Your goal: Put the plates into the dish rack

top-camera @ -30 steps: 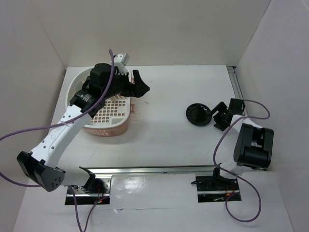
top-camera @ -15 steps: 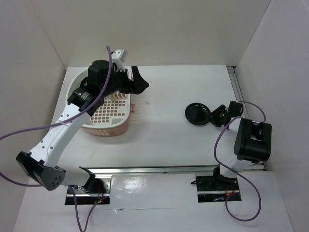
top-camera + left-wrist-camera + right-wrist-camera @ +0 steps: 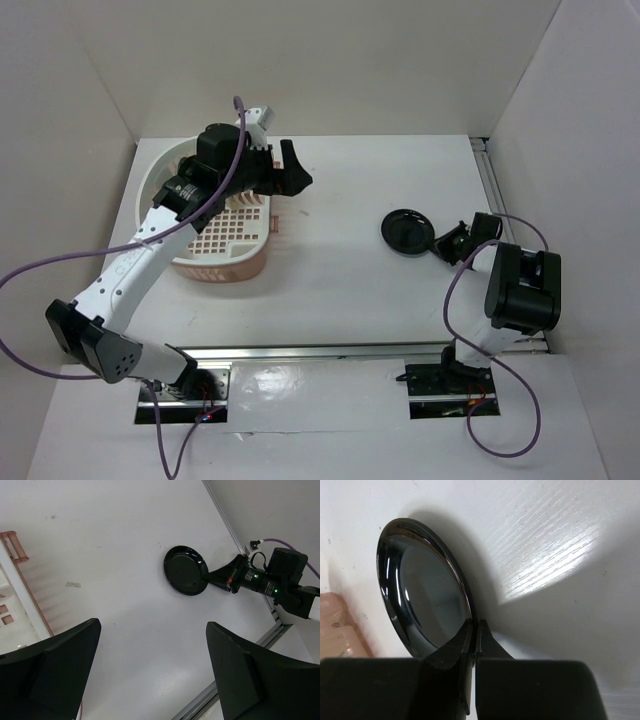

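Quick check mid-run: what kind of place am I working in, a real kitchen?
Probably a lab test cell, not a kitchen: plain white walls box in a white table, the arms mount on a metal rail, and a pink dish rack and black plate sit as props.

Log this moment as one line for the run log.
step: grasp plate | right gripper: shut on black plate rim | left gripper: open, empty, beside dish rack | black plate: outside rack
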Available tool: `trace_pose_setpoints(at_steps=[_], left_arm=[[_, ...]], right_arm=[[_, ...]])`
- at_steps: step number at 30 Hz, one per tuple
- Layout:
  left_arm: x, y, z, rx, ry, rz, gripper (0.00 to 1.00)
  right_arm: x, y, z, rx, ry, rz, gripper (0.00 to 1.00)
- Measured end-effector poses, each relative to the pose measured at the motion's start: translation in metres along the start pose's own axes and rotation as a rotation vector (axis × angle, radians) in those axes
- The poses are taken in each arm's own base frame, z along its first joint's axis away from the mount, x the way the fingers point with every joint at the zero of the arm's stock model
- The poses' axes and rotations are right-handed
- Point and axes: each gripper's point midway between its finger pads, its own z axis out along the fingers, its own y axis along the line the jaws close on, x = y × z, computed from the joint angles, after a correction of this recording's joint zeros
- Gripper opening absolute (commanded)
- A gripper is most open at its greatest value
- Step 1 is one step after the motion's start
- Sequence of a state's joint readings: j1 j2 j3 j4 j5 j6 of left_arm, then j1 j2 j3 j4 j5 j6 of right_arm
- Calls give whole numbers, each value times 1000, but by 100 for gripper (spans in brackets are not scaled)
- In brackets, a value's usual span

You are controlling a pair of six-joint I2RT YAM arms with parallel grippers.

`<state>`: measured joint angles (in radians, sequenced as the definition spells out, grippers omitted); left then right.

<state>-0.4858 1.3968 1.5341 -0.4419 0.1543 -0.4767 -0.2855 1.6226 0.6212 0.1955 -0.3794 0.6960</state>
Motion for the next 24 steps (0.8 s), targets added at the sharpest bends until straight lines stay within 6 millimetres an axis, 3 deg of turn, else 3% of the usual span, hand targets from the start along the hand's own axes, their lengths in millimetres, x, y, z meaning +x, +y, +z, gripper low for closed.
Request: trace_pose_setpoints(at_steps=[4, 6, 9, 12, 15, 18, 21, 24], left_arm=[[3, 3, 5, -8, 15, -2, 100], [3, 4, 13, -13, 28, -5, 100], [1, 7, 28, -20, 44, -6, 100], [1, 12, 44, -39, 62, -8, 100], [4, 19, 62, -61, 84, -11, 96], [7, 25, 76, -77, 104, -14, 96], [11, 27, 82, -84, 123, -18, 95], [8, 26, 83, -80, 123, -19, 73]], right_arm=[[5, 10, -1, -26, 27, 14, 0], [6, 31, -3, -70, 34, -13, 0], [-4, 83, -15, -199, 14, -81, 0], [-16, 148, -37, -372, -20, -171, 0], [-17, 205, -59, -528, -29, -265, 0], [3, 247, -76, -654, 21, -350, 0], [36, 279, -94, -770, 112, -431, 0], [61, 302, -108, -856, 181, -490, 0]])
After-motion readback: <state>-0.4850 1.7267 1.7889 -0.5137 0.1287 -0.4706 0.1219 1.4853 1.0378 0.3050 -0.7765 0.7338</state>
